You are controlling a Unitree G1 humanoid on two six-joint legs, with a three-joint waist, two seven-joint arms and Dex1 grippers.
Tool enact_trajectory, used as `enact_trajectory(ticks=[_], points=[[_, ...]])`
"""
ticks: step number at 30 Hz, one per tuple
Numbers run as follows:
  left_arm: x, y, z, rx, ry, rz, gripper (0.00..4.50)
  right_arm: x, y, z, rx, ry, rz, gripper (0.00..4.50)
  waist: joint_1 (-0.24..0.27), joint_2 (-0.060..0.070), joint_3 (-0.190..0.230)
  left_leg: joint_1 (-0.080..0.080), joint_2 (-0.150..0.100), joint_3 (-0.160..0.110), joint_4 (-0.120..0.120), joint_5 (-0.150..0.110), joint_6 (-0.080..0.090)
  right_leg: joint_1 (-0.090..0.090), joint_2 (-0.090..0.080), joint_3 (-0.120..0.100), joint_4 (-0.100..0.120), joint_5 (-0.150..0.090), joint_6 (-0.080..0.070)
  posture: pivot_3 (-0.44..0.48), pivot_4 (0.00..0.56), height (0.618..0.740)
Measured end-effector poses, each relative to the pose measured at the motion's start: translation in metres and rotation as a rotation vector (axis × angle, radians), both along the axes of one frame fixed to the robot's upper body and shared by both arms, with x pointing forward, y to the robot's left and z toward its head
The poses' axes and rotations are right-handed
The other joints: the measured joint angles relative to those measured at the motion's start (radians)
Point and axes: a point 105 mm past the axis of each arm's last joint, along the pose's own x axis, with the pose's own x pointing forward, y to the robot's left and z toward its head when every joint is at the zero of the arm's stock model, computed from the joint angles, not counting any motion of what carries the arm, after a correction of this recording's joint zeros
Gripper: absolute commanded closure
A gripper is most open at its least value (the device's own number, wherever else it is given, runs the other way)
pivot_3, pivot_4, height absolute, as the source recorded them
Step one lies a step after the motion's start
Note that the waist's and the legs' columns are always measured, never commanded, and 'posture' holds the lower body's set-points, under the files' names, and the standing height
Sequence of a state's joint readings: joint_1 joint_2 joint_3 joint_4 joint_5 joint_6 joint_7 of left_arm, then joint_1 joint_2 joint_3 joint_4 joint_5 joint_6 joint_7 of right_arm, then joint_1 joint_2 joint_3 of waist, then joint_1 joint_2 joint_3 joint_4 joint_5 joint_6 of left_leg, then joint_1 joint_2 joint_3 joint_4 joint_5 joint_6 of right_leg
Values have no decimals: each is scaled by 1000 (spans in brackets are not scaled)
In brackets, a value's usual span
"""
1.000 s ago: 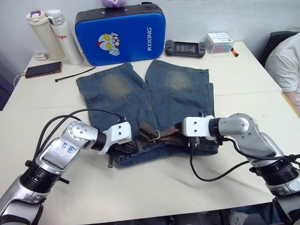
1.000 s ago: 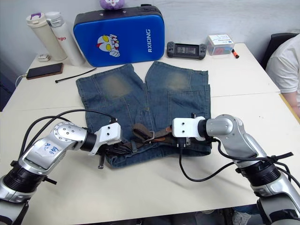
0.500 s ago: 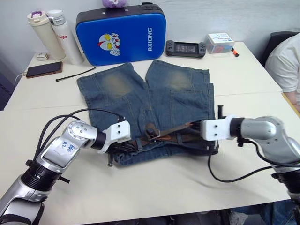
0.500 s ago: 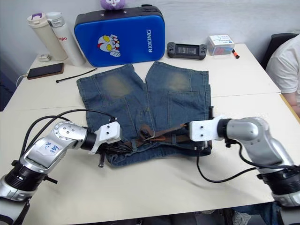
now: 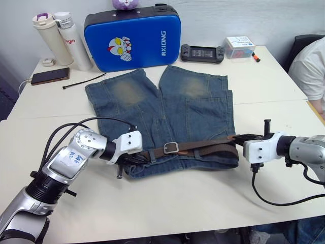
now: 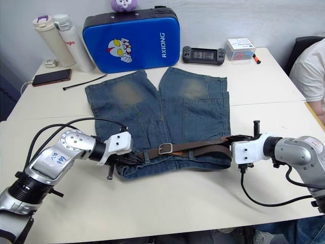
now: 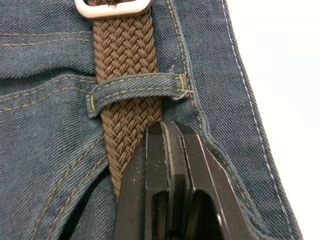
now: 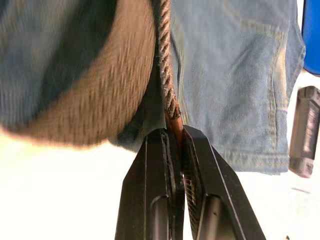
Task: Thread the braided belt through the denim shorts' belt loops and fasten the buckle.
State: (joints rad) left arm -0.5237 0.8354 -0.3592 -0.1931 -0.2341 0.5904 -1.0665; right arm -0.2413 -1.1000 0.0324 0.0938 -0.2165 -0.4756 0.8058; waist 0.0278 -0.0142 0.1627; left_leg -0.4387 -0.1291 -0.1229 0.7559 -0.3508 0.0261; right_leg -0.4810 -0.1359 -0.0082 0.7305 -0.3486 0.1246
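Faded denim shorts [image 5: 162, 107] lie flat on a pale counter [image 5: 167, 203], waistband toward the robot, with a dark brown braided belt [image 5: 203, 148] stretched along that waistband. The silver buckle [image 5: 170, 148] sits near the middle of the waistband, and the strap passes under a denim belt loop [image 7: 135, 90] just beside it. The left end effector [image 7: 167, 132] has its black fingers pressed together at the belt and waistband near the shorts' left edge; whether it pinches cloth or strap cannot be told. The right end effector [image 8: 172, 135], just off the shorts' right edge, is closed on the belt's tip. Behind the shorts stand a blue case [image 5: 131, 36], two bottles [image 5: 61, 40], a phone [image 5: 50, 76], a black cable tie [image 5: 84, 80] and a game controller [image 5: 202, 52].
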Motion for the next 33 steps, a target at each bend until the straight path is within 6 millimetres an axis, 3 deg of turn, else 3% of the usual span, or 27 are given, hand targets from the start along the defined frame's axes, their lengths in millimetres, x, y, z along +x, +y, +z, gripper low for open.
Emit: enact_trajectory(ticks=[13,17,20,21,24,28,31,33], points=[[-2,8,3,-39,53,57,4500,-8,5,-7,89,39,15,4476,-3,1,-1,0,0,0,0,0,0,-1,1,1,0,0,0,0,150,664],[-4,11,7,-75,114,86,4500,-9,3,-3,132,53,-10,3001,-4,1,-1,-1,1,0,0,0,0,-1,1,1,0,0,0,0,150,664],[-12,12,16,-95,163,75,4500,-5,-1,10,174,55,-44,1360,-5,2,0,-1,1,0,0,0,0,-1,1,1,0,0,0,0,150,664],[-13,12,19,-102,168,74,4500,-4,-1,13,177,59,-48,1074,-6,2,0,-1,1,0,0,0,0,-2,1,1,0,0,0,0,150,664],[-12,8,43,-171,182,75,3540,3,0,32,208,76,-54,0,-4,2,1,-3,1,0,1,0,0,-2,1,0,-1,0,0,0,150,664],[-14,20,83,-250,157,99,1769,4,-3,65,449,192,-127,0,-6,2,1,-3,2,-1,1,0,0,-2,1,-1,-1,-1,-1,0,150,664],[-16,34,100,-294,131,154,295,-4,-3,70,612,363,-170,0,-5,2,1,-3,2,-2,-1,0,0,-2,1,-1,-2,-1,-2,0,150,664],[-17,46,103,-312,114,227,33,-11,-4,66,728,494,-204,0,-5,2,1,-2,2,-2,-1,0,0,-1,1,-1,-2,-1,-2,0,150,664]])
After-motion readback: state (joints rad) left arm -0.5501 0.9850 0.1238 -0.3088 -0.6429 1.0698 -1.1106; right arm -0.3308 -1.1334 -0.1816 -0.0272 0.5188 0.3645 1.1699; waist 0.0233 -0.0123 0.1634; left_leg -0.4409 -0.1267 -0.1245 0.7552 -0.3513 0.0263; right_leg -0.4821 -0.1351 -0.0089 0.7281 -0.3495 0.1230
